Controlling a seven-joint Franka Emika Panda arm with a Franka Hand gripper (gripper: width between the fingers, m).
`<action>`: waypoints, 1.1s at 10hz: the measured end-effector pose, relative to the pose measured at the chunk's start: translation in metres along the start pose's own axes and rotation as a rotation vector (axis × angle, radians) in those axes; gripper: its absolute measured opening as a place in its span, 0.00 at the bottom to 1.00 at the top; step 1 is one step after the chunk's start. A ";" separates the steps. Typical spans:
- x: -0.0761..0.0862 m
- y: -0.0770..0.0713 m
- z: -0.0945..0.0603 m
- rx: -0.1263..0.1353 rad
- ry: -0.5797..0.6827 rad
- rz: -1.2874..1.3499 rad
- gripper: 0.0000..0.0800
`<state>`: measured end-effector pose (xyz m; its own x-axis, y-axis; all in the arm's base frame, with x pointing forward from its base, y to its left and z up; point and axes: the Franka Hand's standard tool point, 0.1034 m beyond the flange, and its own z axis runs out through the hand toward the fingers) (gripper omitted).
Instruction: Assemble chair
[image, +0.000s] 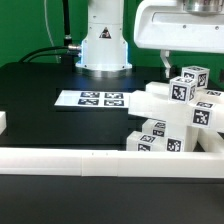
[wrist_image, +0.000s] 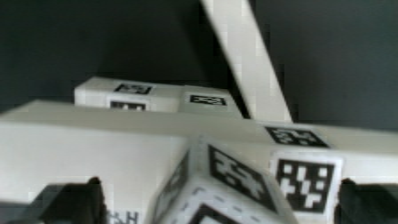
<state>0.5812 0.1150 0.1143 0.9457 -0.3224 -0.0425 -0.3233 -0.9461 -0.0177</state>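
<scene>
Green backdrop behind, and a black desk (image: 40, 85) carries the whole job. In the exterior view the white arm base (image: 103, 45) stands at the back, with the marker board (image: 98, 99) lying flat in front of it. A long white border rail (image: 80, 161) runs along the near edge. Over on the exterior view's right sits the chair (image: 172, 115), and it looks well on its way: blocky white parts stacked and joined into one cluster, tagged cubes at the top, more tagged blocks down by the rail. The arm's white head hangs right above that cluster. The pincer (image: 166, 66) shows two dark fingers pointing down just over the top parts, seemingly gripping nothing, though the frame is too small to be sure they are clear.

Now the wrist view, very close in. The chair (wrist_image: 160, 140) fills the frame: a broad flat white slab, tagged blocks under it, a tagged post end (wrist_image: 306, 172) beside them. A white bar (wrist_image: 246, 60) slants away over the dark desk. Two dark fingertips (wrist_image: 68, 198) sit at the edge of the picture, spread wide, a tagged block between them.

My read: most parts are joined and a piece is probably about to be gripped. What remains I can't count from here; any loose parts are out of sight.
</scene>
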 end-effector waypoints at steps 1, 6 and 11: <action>0.000 0.001 0.000 -0.011 0.005 -0.136 0.81; 0.002 0.003 0.000 -0.029 0.008 -0.589 0.81; 0.002 0.003 0.000 -0.034 0.009 -0.674 0.51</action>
<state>0.5823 0.1114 0.1138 0.9405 0.3389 -0.0245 0.3388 -0.9408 -0.0059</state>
